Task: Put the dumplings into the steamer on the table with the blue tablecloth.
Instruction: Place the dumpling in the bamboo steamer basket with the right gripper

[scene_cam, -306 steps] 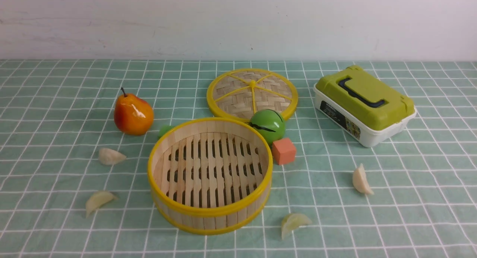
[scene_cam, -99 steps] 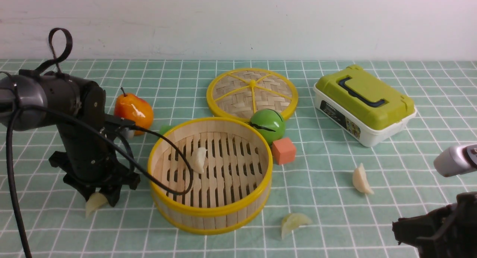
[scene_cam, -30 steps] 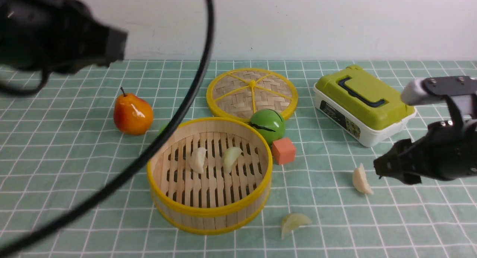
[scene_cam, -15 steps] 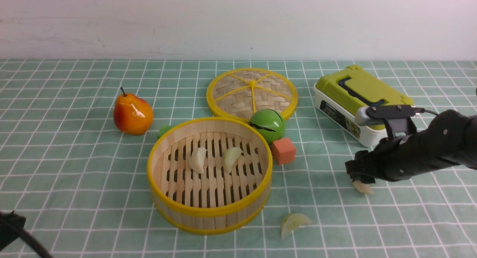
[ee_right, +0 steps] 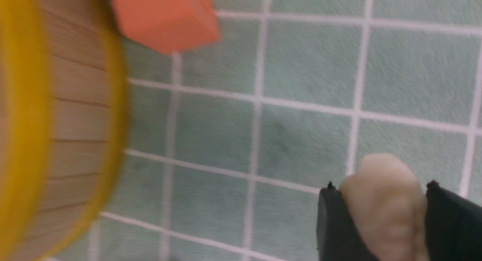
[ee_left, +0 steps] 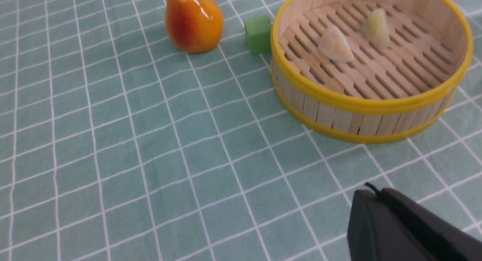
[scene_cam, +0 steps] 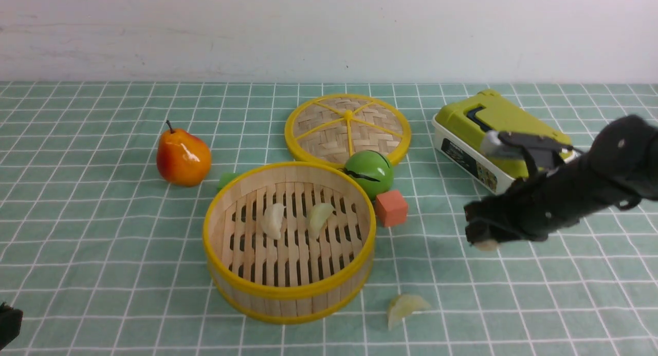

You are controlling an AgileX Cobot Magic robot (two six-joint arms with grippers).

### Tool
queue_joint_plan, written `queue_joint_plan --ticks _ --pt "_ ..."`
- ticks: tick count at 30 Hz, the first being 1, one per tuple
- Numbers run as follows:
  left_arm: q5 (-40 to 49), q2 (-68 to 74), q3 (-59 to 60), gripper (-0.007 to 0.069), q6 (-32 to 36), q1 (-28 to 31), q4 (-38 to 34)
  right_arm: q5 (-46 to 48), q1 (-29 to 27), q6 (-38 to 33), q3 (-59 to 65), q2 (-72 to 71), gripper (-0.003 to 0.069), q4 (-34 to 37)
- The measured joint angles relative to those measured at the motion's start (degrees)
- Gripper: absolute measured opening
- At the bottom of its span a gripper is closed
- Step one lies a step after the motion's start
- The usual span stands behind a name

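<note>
The bamboo steamer (scene_cam: 289, 294) stands mid-table on the blue tablecloth (scene_cam: 103, 243), with two dumplings (scene_cam: 272, 220) (scene_cam: 320, 216) on its slatted floor. In front of it to the right, a dumpling (scene_cam: 406, 305) lies on the cloth. My right gripper (scene_cam: 482, 238) hangs low over the cloth right of the steamer, shut on a cream dumpling (ee_right: 382, 204) that fills the gap between its black fingers (ee_right: 333, 223). My left gripper (ee_left: 371, 197) is shut and empty, drawn back near the front left; the steamer (ee_left: 361, 103) lies ahead of it.
A pear (scene_cam: 183, 158) sits left of the steamer with a small green block (ee_left: 258, 34) beside it. Behind the steamer are a woven lid (scene_cam: 348, 127), a green ball (scene_cam: 369, 173) and an orange cube (scene_cam: 391, 208). A green-lidded box (scene_cam: 462, 145) is behind the right arm.
The right gripper came down on the right-hand dumpling, closed on it and carried it a little left toward the steamer. The left arm rose a little.
</note>
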Motion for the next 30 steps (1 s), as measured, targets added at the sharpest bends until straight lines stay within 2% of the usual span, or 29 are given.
queue_joint_plan --ticks 4,7,8,12,16,20,24,27,30 --pt "-1.7 0.0 0.0 -0.0014 -1.9 0.0 0.2 4.5 4.4 -2.4 -7.0 -2.7 0.0288 6.9" --pt "-2.1 0.0 0.0 -0.0014 -2.5 0.0 0.2 4.1 11.2 -5.3 -9.7 -2.5 0.0288 13.9" --pt "-2.3 0.0 0.0 -0.0014 -2.5 0.0 0.2 2.6 14.4 -7.0 -10.1 -1.8 0.0288 17.5" --pt "-2.3 0.0 0.0 -0.0014 -2.8 0.0 0.2 -5.9 23.8 -14.5 -10.3 2.1 0.0288 24.6" --pt "-2.1 0.0 0.0 -0.0014 -3.9 0.0 0.2 -18.2 30.6 -20.7 -10.3 8.3 0.0288 31.6" --pt "-2.1 0.0 0.0 -0.0014 -4.5 0.0 0.2 -24.0 32.9 -24.1 -10.3 12.6 0.0288 35.0" --pt "-2.1 0.0 0.0 -0.0014 -4.6 0.0 0.2 -24.3 33.0 -24.7 -10.3 14.2 0.0288 35.9" --pt "-2.1 0.0 0.0 -0.0014 -4.6 0.0 0.2 -24.7 33.0 -24.8 -10.3 14.9 0.0326 35.9" --pt "-2.2 0.0 0.0 -0.0014 -4.6 0.0 0.2 -25.0 33.0 -25.0 -10.3 15.1 0.0399 35.9"
